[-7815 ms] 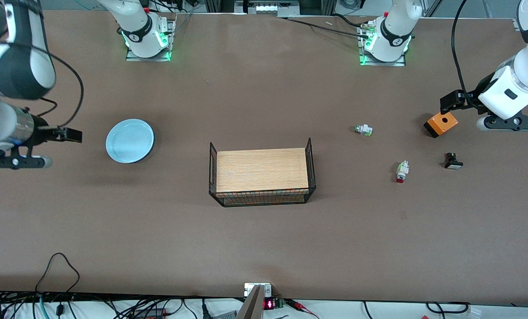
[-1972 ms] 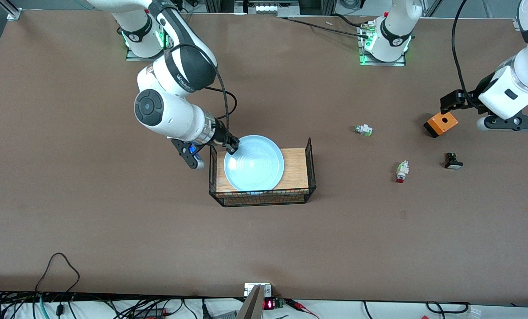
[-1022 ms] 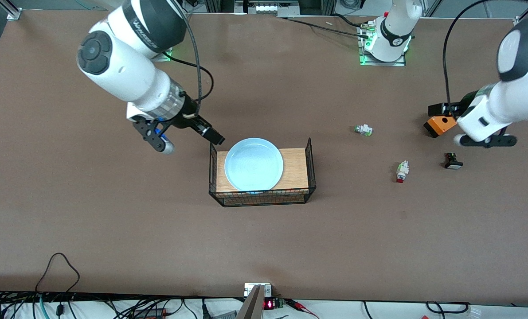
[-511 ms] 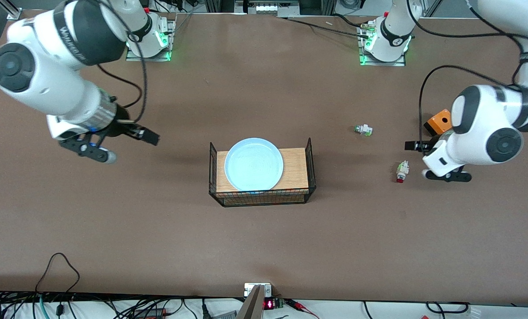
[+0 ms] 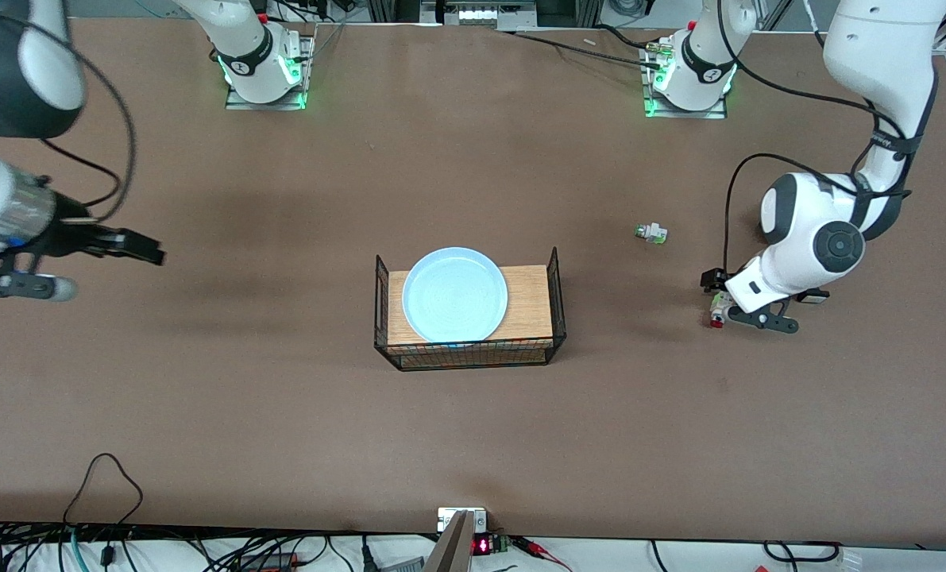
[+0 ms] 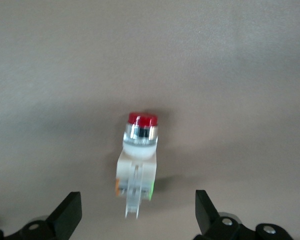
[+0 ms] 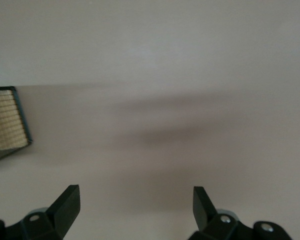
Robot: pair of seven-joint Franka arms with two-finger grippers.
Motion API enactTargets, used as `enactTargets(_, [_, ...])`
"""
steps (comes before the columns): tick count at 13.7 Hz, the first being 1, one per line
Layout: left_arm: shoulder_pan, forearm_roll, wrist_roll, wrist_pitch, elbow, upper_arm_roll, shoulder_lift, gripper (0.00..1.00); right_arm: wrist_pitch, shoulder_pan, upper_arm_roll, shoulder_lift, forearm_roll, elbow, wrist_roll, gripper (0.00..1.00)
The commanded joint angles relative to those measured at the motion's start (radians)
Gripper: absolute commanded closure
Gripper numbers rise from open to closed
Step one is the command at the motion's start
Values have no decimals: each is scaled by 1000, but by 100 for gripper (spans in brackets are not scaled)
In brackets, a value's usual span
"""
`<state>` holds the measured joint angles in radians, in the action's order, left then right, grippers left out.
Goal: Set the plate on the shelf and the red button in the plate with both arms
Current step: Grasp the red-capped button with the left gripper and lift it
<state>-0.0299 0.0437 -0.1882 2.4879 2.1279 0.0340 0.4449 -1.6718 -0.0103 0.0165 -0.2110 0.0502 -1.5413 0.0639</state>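
Plate (image 5: 454,295): lies in the wire tray (image 5: 556,295) at mid-counter (image 5: 473,429), free of both claws.
Right claw (image 5: 135,246): spread open, empty, over bare counter toward the right arm's edge; this arm is drawing back.
Red button (image 5: 716,309): lies on its side toward the left arm's edge.
Left claw (image 5: 719,295): spread open directly over the button (image 6: 137,160), fingers (image 6: 65,216) flanking its long axis, which runs between them, red cap away from the wrist.

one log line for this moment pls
plate: in basket | left hand: open over red button | right hand: open, retreating
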Motion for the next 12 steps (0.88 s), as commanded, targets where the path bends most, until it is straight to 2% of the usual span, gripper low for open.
enactTargets(1, [-7,18,-34,54,-2,4,21,1,65,-11,9,44,-59,-13,-46,0])
enactTargets(2, [-7,18,-34,54,-2,4,20,9,70,1,11,54,-81,-22,-47,0])
enactTargets(4, [-7,18,-36,49,-2,4,21,38,18,19,11,80,-107,-57,-49,0])
enactTargets(5, [-7,18,-36,46,-2,4,21,47,-2,19,10,99,-107,-87,-50,0])
enactTargets(6, [-7,16,-48,42,-6,4,21,58,-49,18,10,137,-108,-141,-59,0])
enactTargets(7, [-7,18,-69,42,-11,4,20,74,-104,13,11,180,-109,-208,-70,0])
enactTargets(8, [-7,16,-70,37,-17,4,15,84,-115,9,11,214,-105,-248,-70,0])
enactTargets(10, [-5,18,-76,-73,-46,7,-30,86,-41,9,13,216,-104,-217,-75,0])
enactTargets(12, [2,16,-77,-311,-141,59,-87,86,9,9,13,216,-101,-177,-75,0])
